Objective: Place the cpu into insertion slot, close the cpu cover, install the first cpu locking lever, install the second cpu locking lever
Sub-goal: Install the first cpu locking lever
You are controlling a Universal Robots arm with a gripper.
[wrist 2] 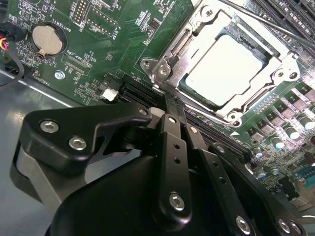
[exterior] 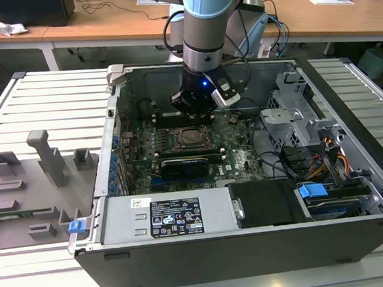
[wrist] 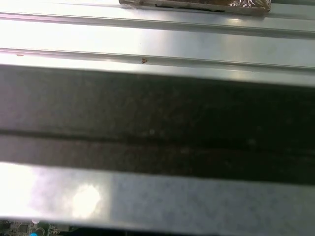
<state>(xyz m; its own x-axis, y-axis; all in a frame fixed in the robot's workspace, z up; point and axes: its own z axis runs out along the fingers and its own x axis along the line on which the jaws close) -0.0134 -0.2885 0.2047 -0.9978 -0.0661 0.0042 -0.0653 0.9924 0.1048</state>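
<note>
The cpu (wrist 2: 226, 69) lies flat in the insertion slot (exterior: 190, 138), its pale metal top facing up. The silvery cpu cover (wrist 2: 278, 73) is folded down around it, framing the chip. A thin metal lever rod (wrist 2: 275, 27) runs along one side of the socket. In the second wrist view my gripper (wrist 2: 173, 110) is shut, its black fingers (wrist 2: 170, 142) pressed together with nothing visible between them. The tips sit just off the socket's hinge corner (wrist 2: 160, 69). In the exterior view the gripper (exterior: 193, 114) hangs low inside the case, just behind the socket.
The open computer case (exterior: 114, 162) walls in the green board. A long black card (exterior: 186, 163) lies in front of the socket, the power supply (exterior: 177, 217) nearer still. A drive cage (exterior: 295, 116) and cables stand on the exterior view's right. A coin battery (wrist 2: 47, 39) sits nearby.
</note>
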